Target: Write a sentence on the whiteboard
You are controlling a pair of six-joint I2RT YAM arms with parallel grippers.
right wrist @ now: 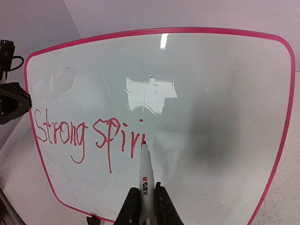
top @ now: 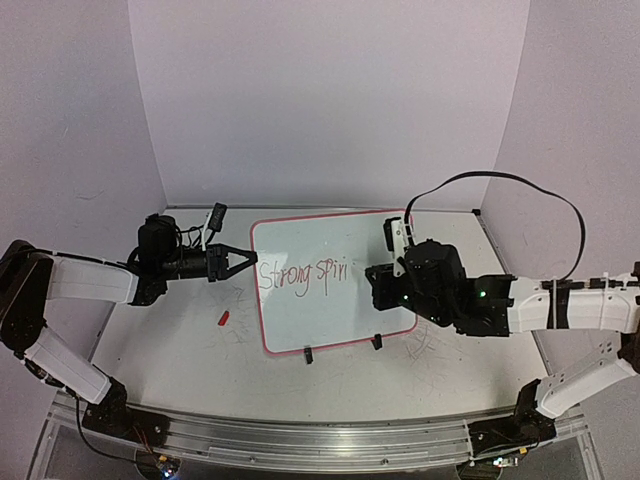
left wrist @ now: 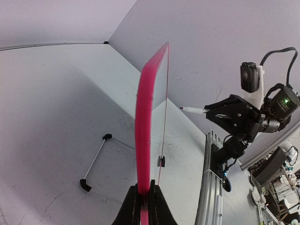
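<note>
The whiteboard (top: 335,322) stands tilted on the table, glossy white with a red-pink rim. The sentence (right wrist: 89,133) on it reads "Strong spiri" in thin red letters on the board's left half. My left gripper (top: 250,263) is shut on the board's left rim; the left wrist view shows that pink edge (left wrist: 145,108) pinched between the fingers (left wrist: 132,206). My right gripper (right wrist: 146,190) is shut on a white marker (right wrist: 146,173). Its red tip rests on the board at the foot of the last letter.
A small red marker cap (top: 224,319) lies on the table left of the board. Two black clip feet (top: 308,354) hold the board's near edge. A wire stand leg (left wrist: 95,161) rests behind the board. An aluminium rail (top: 300,440) runs along the near table edge.
</note>
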